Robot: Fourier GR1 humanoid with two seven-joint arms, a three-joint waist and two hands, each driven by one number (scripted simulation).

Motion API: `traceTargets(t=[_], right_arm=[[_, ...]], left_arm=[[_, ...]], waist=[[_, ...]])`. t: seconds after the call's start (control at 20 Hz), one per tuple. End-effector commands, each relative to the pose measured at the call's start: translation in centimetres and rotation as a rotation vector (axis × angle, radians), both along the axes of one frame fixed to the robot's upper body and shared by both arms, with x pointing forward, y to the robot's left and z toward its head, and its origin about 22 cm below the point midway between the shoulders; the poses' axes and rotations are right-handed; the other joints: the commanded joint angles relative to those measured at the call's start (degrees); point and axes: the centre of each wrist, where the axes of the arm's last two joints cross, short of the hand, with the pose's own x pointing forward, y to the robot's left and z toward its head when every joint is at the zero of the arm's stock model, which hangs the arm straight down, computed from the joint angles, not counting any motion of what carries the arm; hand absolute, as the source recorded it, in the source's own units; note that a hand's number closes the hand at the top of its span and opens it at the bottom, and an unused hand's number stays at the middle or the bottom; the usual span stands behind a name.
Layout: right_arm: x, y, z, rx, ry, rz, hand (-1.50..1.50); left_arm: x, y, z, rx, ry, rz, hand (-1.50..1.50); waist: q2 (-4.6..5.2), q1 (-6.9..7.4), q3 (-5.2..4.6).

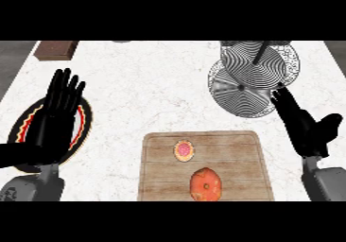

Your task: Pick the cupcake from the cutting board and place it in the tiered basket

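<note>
From the head view, the right hand (310, 130) shows at the right side, flat and released, fingers straight and pointing up toward the tiered basket (246, 80), thumb spread to the side. It holds nothing. Its fingertips (279, 97) reach the lower edge of the basket's bottom tier as seen from above, though whether they touch it cannot be told. The left hand (57, 113) rests open at the left, fingers up, over a dark plate (85, 124) with a red and yellow rim. The cupcake (183, 150), pink on top, sits on the wooden cutting board (238, 156) near its far left part, well apart from both hands. An orange round food item (206, 184) lies just nearer on the same board. A brown box (56, 49) stands at the counter's (148, 85) far left corner.
</note>
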Motion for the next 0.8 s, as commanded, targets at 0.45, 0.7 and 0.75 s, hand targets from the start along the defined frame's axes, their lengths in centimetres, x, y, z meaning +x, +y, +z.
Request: traceTargets(t=[0.45, 0.7, 0.75], right_arm=[[1.0, 4.1, 3.5, 0.066, -0.239, -0.527, -1.50], [-3.7, 7.5, 6.0, 0.061, -0.393, -0.390, -1.50], [-4.8, 7.8, 4.5, 0.066, -0.406, -0.376, -1.50]], left_arm=[[-5.9, 3.3, -10.3, 0.291, 0.536, 0.186, 0.00], [-4.8, 0.3, -10.1, 0.318, 0.530, 0.181, 0.00], [-6.7, -0.4, -11.9, 0.325, 0.538, 0.177, 0.00]], waist=[[-0.54, -0.98, -1.49], [-0.59, -0.70, -1.53], [-0.53, -0.49, -1.51]])
